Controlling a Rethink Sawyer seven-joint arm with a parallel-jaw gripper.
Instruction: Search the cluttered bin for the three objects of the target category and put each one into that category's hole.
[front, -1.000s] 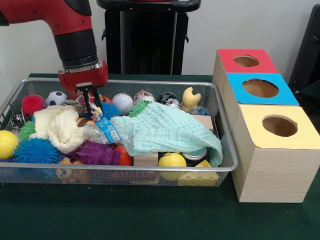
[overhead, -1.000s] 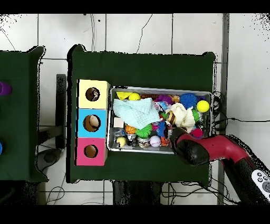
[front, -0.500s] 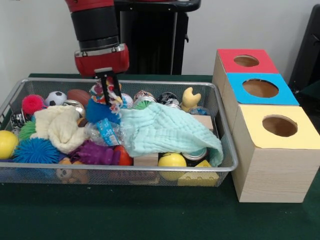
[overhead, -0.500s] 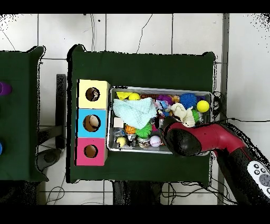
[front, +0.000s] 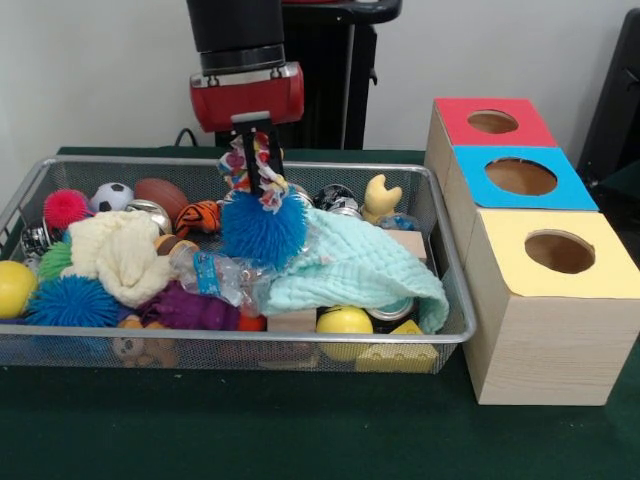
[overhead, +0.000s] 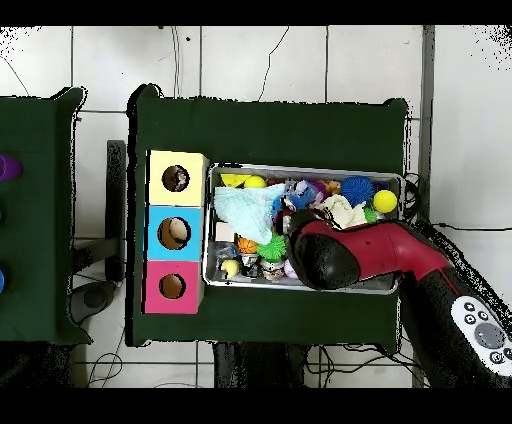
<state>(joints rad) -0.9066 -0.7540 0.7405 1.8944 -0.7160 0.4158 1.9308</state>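
Item: my gripper (front: 256, 172), clamped on a multicoloured cloth toy (front: 250, 168), blue spiky ball (front: 263, 228) hanging beneath it.
Held above the bin (front: 452, 330), the ball touching the mint cloth (front: 350, 262) at its 3 o'clock. Cream cloth (front: 115, 254) at 9 o'clock, plastic bottle (front: 215, 276) at 7 o'clock, football (front: 160, 194) at 10 o'clock. Three boxes beside the bin: red (front: 492, 122), blue (front: 521, 177), yellow (front: 560, 253), each with a hole.
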